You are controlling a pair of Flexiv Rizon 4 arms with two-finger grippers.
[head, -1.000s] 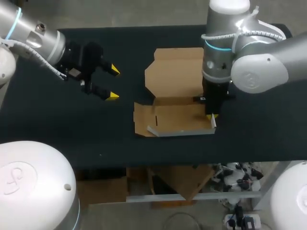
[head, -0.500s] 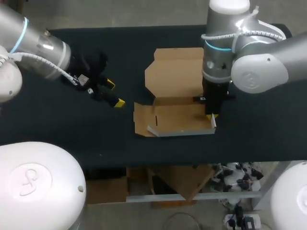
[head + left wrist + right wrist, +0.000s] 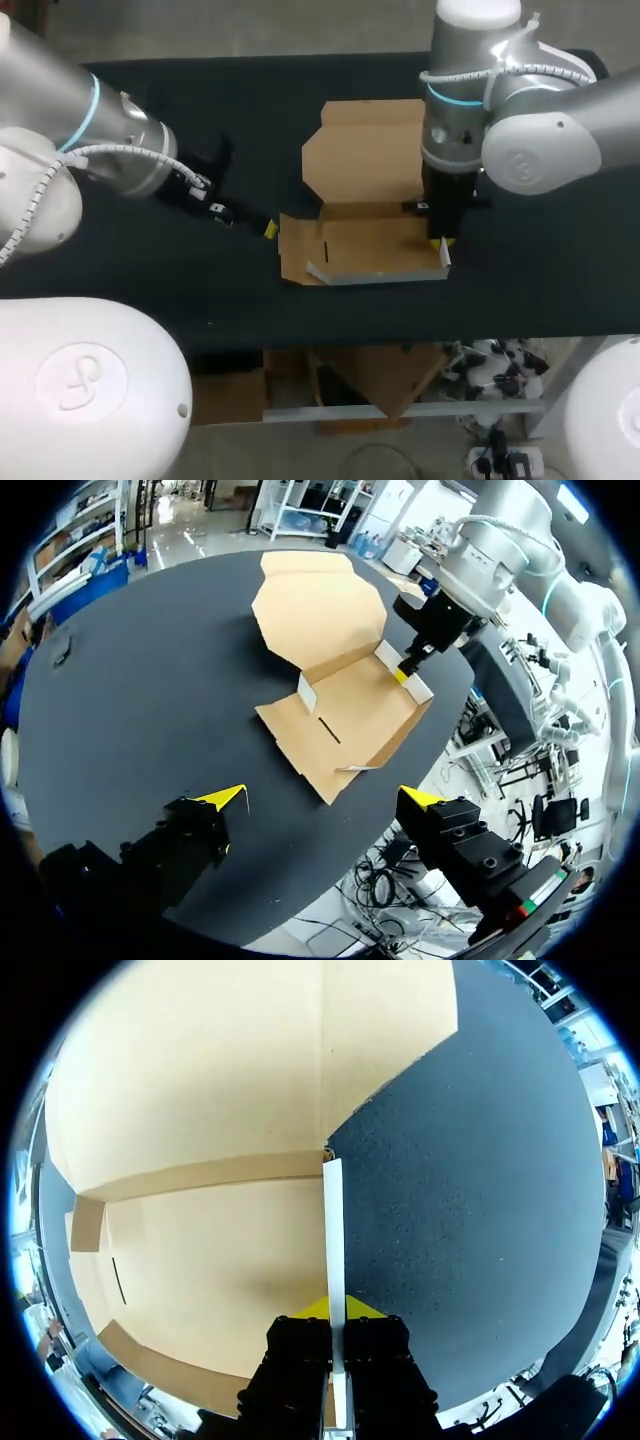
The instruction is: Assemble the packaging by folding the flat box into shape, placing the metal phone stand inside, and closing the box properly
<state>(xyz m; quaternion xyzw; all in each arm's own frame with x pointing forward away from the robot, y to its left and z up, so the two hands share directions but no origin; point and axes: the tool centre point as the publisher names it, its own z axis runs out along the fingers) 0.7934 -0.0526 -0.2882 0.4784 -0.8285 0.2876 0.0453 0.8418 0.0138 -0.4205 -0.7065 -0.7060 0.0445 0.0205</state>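
The brown cardboard box (image 3: 362, 200) lies unfolded in the middle of the table, its lid panel (image 3: 365, 150) flat at the back and its base (image 3: 340, 715) toward the front with low walls partly raised. My right gripper (image 3: 440, 243) points straight down at the base's right end and is shut on the upright side flap (image 3: 333, 1220), which shows as a thin edge between its fingers. My left gripper (image 3: 322, 798) is open and low over the table just left of the box, with the box ahead of it. One yellow fingertip (image 3: 270, 229) nearly reaches the base's left edge. A small dark object, likely the phone stand, lies at the table's back left.
The black table (image 3: 150, 270) has its front edge a short way in front of the box. My right arm (image 3: 520, 110) hangs over the table's back right, above the lid's right side.
My left arm has swung to the right and lower, bringing its open gripper from the table's left up to the box's left edge. My right arm and the box have stayed put.
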